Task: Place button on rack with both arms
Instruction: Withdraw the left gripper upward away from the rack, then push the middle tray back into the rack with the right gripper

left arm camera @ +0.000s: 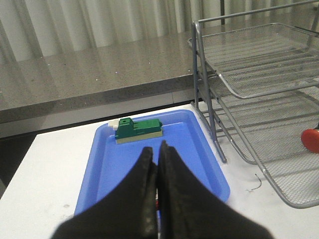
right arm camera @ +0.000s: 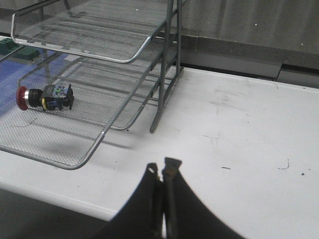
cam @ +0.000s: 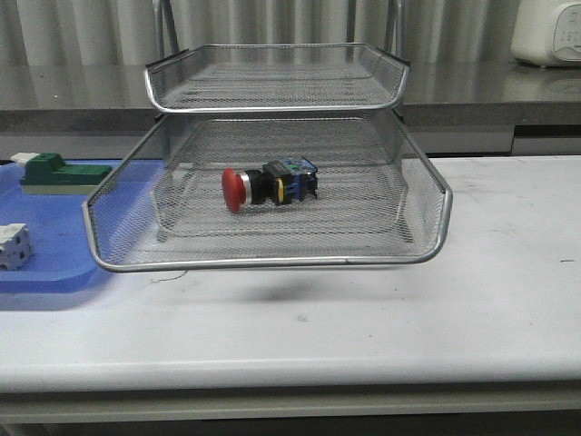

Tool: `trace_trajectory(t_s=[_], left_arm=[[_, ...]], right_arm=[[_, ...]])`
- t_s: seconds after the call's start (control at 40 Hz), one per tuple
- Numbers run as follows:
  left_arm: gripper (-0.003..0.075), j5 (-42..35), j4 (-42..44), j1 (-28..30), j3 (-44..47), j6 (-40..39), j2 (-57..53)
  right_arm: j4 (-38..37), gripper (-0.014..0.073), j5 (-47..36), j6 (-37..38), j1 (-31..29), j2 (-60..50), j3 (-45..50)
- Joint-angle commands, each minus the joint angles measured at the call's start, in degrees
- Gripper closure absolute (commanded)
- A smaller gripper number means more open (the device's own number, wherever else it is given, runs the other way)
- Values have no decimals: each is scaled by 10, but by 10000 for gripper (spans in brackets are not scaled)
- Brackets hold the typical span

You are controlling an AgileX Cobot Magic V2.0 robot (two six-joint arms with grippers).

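The button [cam: 268, 185], with a red head and a black, yellow and blue body, lies on its side in the middle tier of the silver wire-mesh rack [cam: 272, 262]. It also shows in the right wrist view [right arm camera: 46, 97], and its red head shows at the edge of the left wrist view [left arm camera: 311, 140]. My left gripper [left arm camera: 155, 149] is shut and empty above the blue tray [left arm camera: 199, 149], left of the rack [left arm camera: 249, 89]. My right gripper [right arm camera: 162, 167] is shut and empty above the white table, right of the rack [right arm camera: 124, 59]. Neither gripper shows in the front view.
A blue plastic tray [cam: 54, 263] lies left of the rack, holding a green-and-beige block [cam: 54, 173] [left arm camera: 138, 130] and a small white block [cam: 13, 245]. A grey counter runs behind the table, with a white appliance [cam: 547, 32] on it at the far right.
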Motion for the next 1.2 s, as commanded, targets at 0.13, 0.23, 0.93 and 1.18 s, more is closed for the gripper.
trace_trajectory(t_s=[0.13,0.23,0.93,1.18], left_arm=[[739,-46,-12,0,-14,-6,7],[739,-46,-12,0,-14,-6,7],[739,-46,-12,0,-14,-6,7],[739,-46,-12,0,-14,-6,7]], right_arm=[[11,654,-50,-1,2,6,-14],[24,654,-86,-1,2,11,-13],[25,654,-113,-1,217,441,-200],[29,654,-187,-1,399,574,-211]])
